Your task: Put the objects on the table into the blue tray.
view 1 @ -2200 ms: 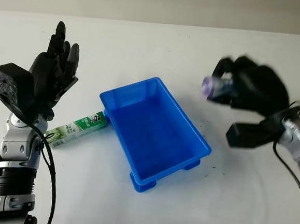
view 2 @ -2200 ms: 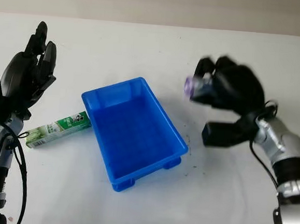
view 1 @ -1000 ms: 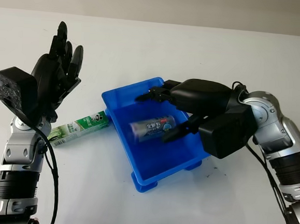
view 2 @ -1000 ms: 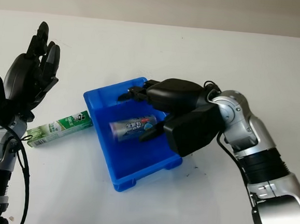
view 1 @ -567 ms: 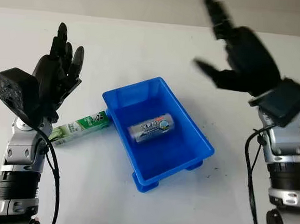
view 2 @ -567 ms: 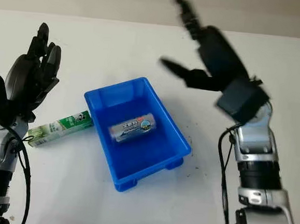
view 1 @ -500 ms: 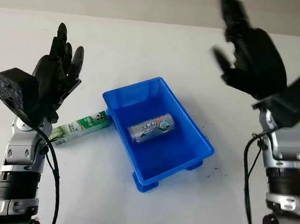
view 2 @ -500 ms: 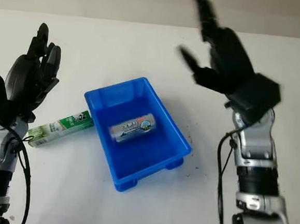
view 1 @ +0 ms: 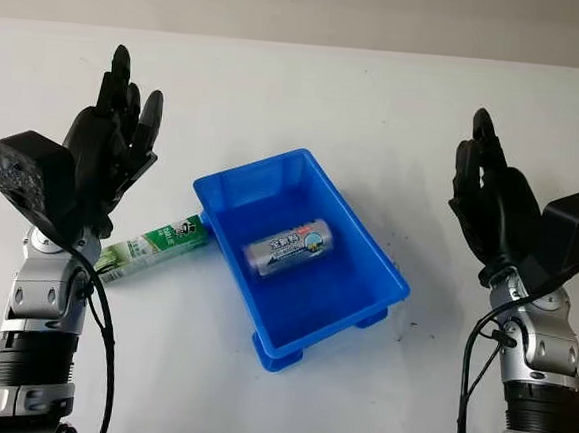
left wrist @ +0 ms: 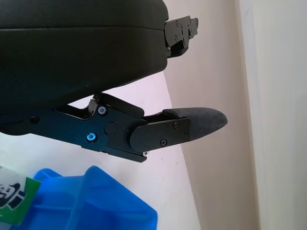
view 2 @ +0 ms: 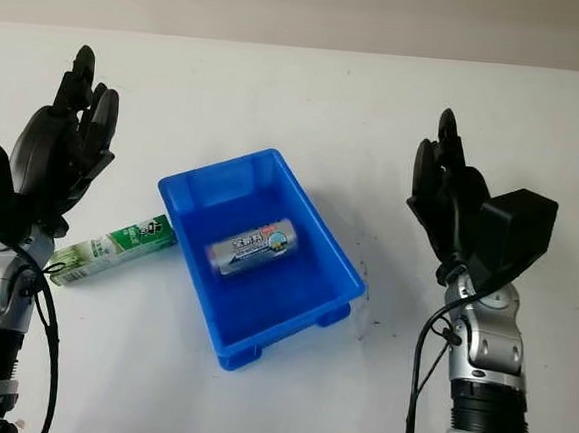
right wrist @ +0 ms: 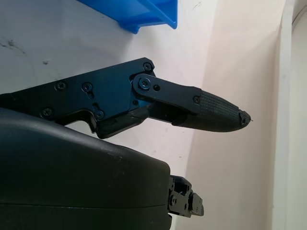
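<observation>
My fingers hold nothing: my left hand [view 1: 104,157] is up, open, above the white tabletop [view 1: 310,88] on the left, and my right hand [view 1: 491,207] is up, open, on the right. The silver can with a blue label [view 1: 289,249] lies inside the blue plastic tray [view 1: 242,178]. The long green box [view 1: 152,248] lies on the tabletop, touching the tray's left side.

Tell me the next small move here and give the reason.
Probably lower the left hand toward the green box. The can already lies in the blue tray, while the box lies on the table against the tray's left side, just below that raised, open hand. The right hand is open on the far side of the tray.
</observation>
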